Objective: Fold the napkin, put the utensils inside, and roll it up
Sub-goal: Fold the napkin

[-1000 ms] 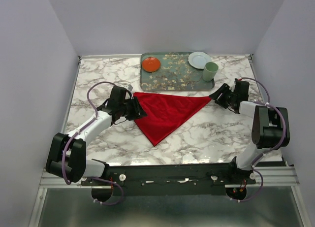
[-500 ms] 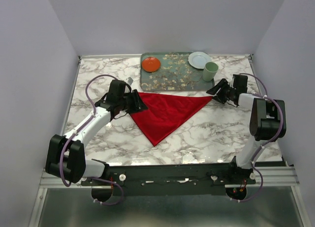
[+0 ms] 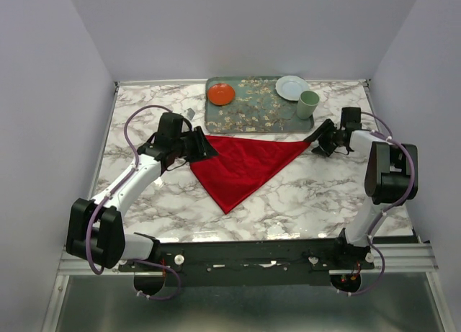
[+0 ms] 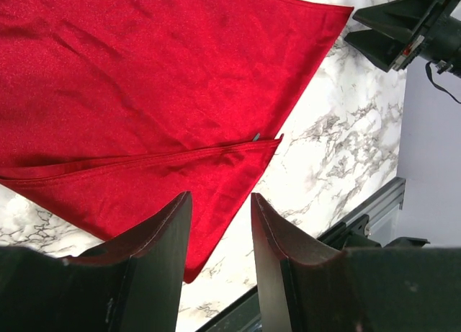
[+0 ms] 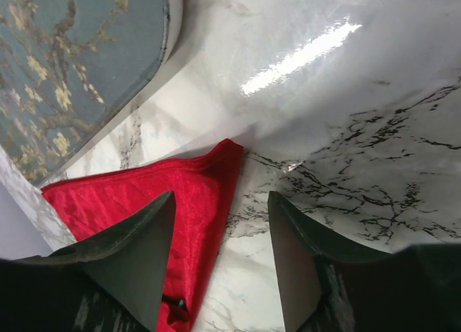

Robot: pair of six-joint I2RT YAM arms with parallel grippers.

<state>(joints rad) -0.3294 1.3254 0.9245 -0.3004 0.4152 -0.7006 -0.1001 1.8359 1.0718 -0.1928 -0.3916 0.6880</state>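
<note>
- Napkin (image 3: pixel 241 166) lies mid-table as a flat folded triangle, tip toward the near edge.
- Left gripper (image 3: pixel 205 148) hangs over its left corner, jaws apart, nothing held; it's drifted toward the far edge since a second ago.
- Right gripper (image 3: pixel 319 139), same deal at the right corner: let go, cloth tip loose underneath, now closing on it.
- Reads like the fold's done and rolling comes next, with the utensils already tucked inside.
- Tray (image 3: pixel 252 114) sits at the far edge.

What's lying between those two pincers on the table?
The red napkin, folded into a triangle, lies flat between the left pincer and the right pincer. The overhead view shows it best.
</note>
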